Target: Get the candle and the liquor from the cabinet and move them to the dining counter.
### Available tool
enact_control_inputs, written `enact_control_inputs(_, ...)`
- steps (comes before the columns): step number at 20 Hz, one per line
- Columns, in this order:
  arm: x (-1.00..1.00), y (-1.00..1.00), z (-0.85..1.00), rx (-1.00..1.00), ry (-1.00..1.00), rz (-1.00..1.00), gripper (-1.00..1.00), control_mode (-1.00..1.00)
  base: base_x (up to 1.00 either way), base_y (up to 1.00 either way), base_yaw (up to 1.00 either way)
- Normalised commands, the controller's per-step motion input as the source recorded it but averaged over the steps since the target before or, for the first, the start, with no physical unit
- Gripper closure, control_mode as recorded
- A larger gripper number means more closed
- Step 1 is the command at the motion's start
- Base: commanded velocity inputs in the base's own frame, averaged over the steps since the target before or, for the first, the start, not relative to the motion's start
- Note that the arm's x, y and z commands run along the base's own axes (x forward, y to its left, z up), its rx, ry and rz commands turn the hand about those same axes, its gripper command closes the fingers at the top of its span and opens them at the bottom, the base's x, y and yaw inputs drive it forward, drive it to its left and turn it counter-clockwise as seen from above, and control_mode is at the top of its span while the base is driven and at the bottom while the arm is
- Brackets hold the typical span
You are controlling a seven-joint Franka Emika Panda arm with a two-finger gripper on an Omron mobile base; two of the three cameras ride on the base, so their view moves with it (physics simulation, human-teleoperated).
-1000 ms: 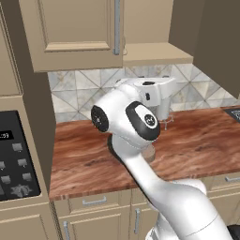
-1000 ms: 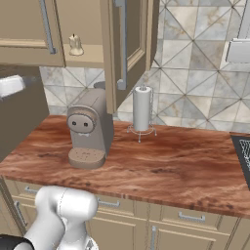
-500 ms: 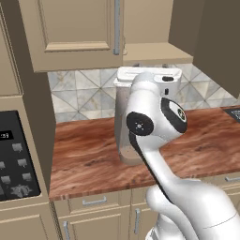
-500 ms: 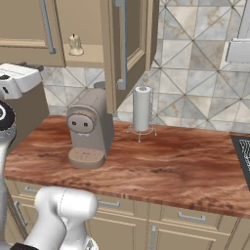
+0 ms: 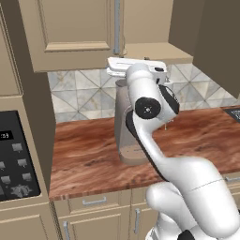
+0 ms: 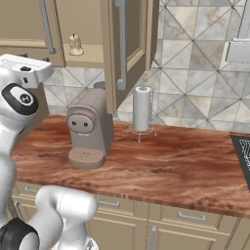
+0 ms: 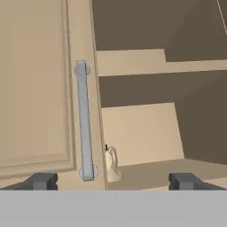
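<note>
While the arm is swinging up from in front of the worktop toward the cabinet point(image 6: 127, 44), the gripper point(image 7: 113, 181) is coming to face the open right half, its fingertips spread wide and holding nothing. Seen from the hand, the candle point(image 7: 111, 164) is sitting low and just left of centre on the bottom shelf, close beside the shut left door and its metal bar handle point(image 7: 84, 119); from the right base it is showing at the upper left point(image 6: 74, 45), above the coffee machine point(image 6: 90, 129). No liquor bottle is visible. Judging by this, the reach for the candle is beginning, with nothing yet moved.
</note>
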Motion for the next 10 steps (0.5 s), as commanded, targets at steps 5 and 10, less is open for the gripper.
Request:
enact_control_inputs(5,0.53,0.28,0.01,0.02,-0.01,0.10,-1.00,-1.00,0.00,0.00,0.00)
enact_control_inputs(10,0.32,0.20,0.06,0.00,0.00,0.00,-1.00,-1.00,0.00,0.00,0.00)
